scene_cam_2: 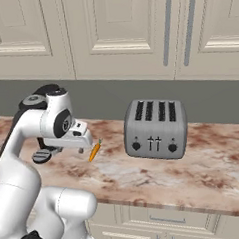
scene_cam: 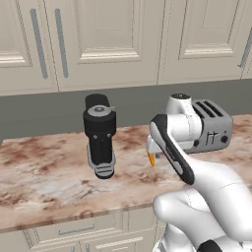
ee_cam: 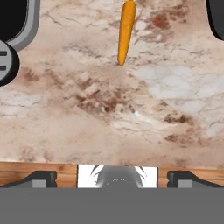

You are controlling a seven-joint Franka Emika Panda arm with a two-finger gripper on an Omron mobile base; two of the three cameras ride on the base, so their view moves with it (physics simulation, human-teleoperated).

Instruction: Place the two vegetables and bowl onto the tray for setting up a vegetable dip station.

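Observation:
One of the vegetables, a small orange carrot (scene_cam_2: pixel 95 151), lies on the marble counter between a black appliance and the toaster. In the hand view the carrot (ee_cam: pixel 126 30) is at the top, pointing tip-down toward me. My gripper (ee_cam: pixel 113 178) hovers above the counter, short of the carrot, open with nothing between its fingertips (ee_cam: pixel 39 178). In the right base view the gripper (scene_cam_2: pixel 82 147) hangs just left of the carrot. From the left base view only the carrot's tip (scene_cam: pixel 152 159) shows past my arm. The bowl and the tray are out of view.
A black coffee machine (scene_cam: pixel 100 135) stands on the counter (scene_cam: pixel 44 172) left of the carrot. A silver four-slot toaster (scene_cam_2: pixel 154 129) stands to its right. Cream cabinet doors (scene_cam_2: pixel 121 26) run behind, above a grey backsplash. The counter's front edge is close below the gripper.

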